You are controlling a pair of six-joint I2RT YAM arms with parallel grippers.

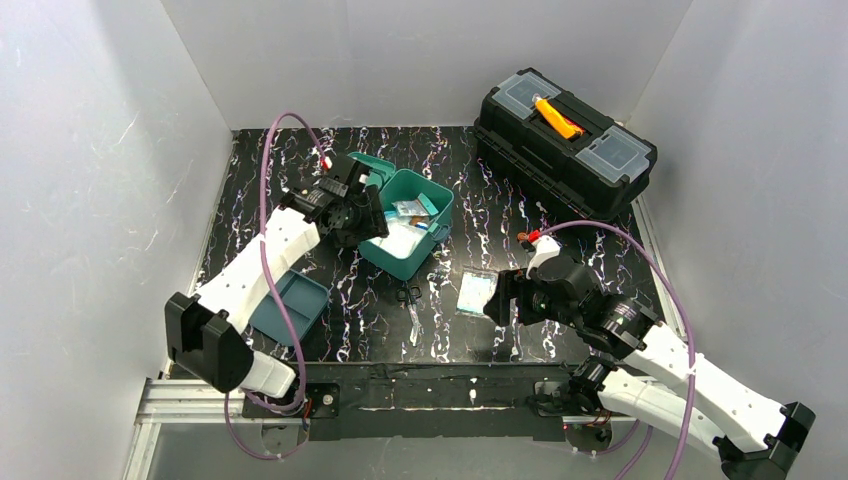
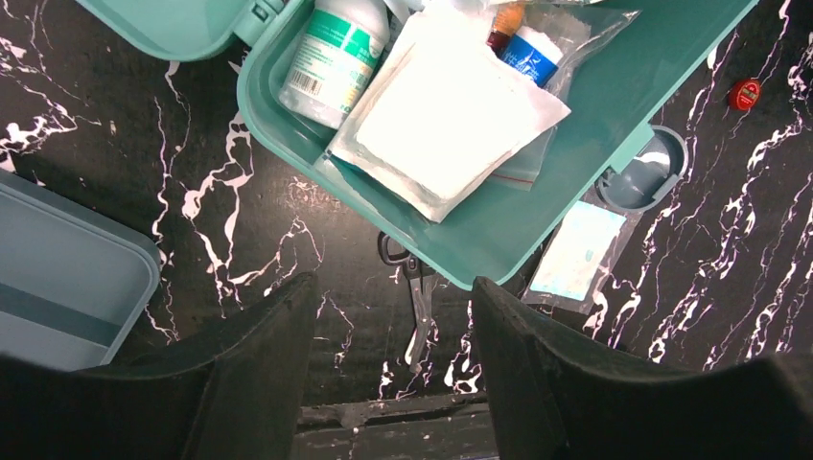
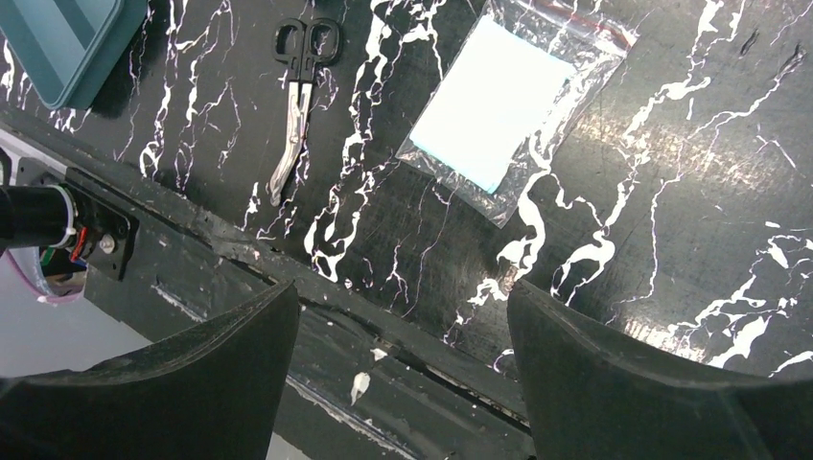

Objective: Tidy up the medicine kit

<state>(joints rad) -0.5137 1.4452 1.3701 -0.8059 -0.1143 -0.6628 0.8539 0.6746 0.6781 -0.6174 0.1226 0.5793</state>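
The right claw [image 3: 403,307], spread and empty over the bagged blue pad [image 3: 494,115] on the bench [image 3: 671,192] near the scissors [image 3: 299,105], should drop squarely, pinch the bag's edge and carry it to the medicine kit [image 1: 400,262] standing open left of centre, beside which the left claw [image 2: 393,287] hangs spread and empty.

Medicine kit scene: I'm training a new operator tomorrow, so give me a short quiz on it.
1. True or false: the scissors lie inside the teal box.
2. What lies on the table nearest the right gripper? A) clear packet B) bottle C) toolbox
3. Fill in: the left gripper is ____ and empty.
Key: 1 false, they lie on the table; 2 A; 3 open.
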